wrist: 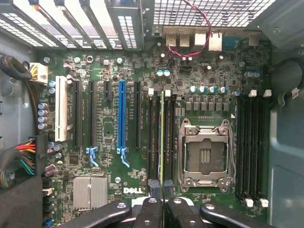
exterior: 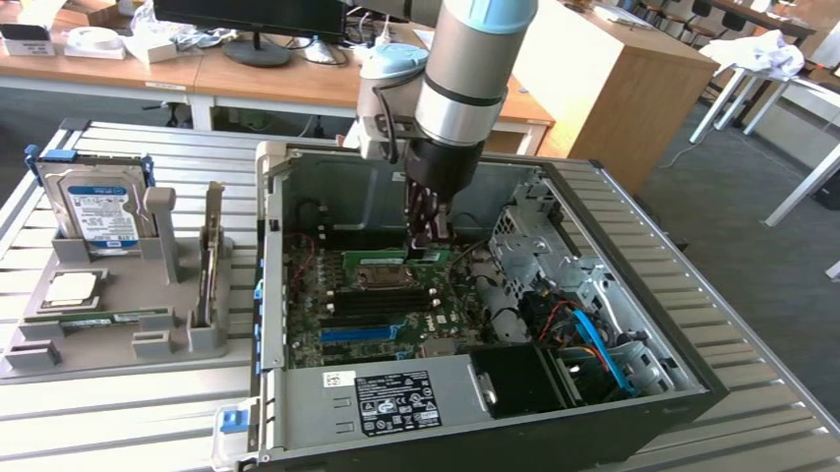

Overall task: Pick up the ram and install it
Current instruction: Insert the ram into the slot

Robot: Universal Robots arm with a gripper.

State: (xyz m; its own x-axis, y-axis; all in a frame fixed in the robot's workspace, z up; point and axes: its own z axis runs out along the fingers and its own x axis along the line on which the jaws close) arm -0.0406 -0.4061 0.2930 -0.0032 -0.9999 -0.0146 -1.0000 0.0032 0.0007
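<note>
Ram (wrist: 162,137) edge-on between tool (wrist: 161,185) fingertips

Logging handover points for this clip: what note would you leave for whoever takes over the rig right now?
Gripper: shut, down inside the computer case, tips at one end of the ram. It grips the ram.
Ram: edge-up above the memory slots beside the processor socket, in line with the neighbouring slots.
Done: ram brought over its slot.
Left: ram not yet seated; gripper not yet clear of the case.
</note>
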